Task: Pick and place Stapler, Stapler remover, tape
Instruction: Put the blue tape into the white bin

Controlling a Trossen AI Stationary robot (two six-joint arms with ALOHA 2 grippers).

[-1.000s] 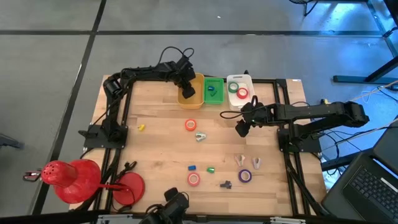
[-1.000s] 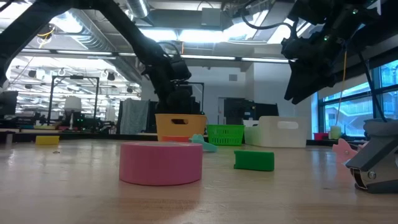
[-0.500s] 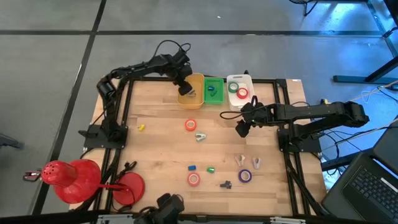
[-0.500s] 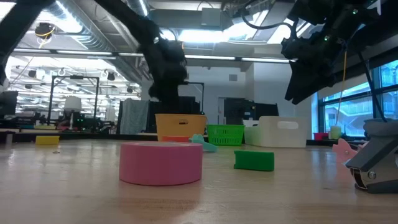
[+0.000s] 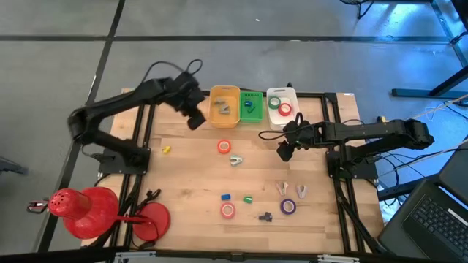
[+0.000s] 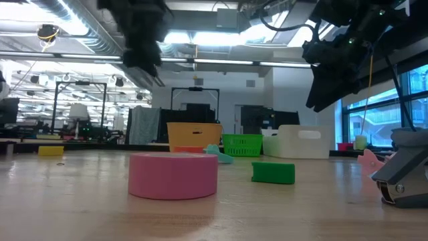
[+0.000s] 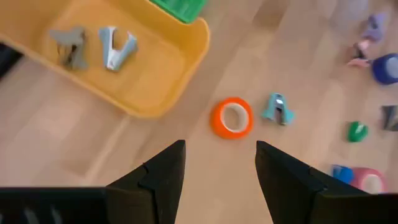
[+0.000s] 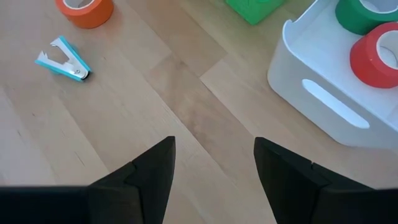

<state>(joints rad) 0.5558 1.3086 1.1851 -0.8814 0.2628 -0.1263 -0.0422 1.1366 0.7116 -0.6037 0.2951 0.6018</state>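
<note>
Left hand (image 5: 194, 120) hovers empty, fingers apart, beside the yellow plastic bin (image 5: 224, 106) holding two metal staple removers (image 7: 93, 47). Right hand (image 5: 284, 152), fingers apart, hangs near the white tub (image 8: 323, 93) containing glossy ring-shaped tape rolls (image 8: 367, 37); an orange roll (image 5: 224, 147) lies on the wood-grain desk (image 5: 190, 175).

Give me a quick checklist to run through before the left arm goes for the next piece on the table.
1. Left gripper open and empty: ok.
2. Two staple removers already lying in the yellow bin: ok.
3. Orange tape roll free on the table, teal staple remover close beside it: ok.
4. Right gripper open, hovering by the white bin, away from that roll: ok.
5. Roll lying flat: ok.
</note>
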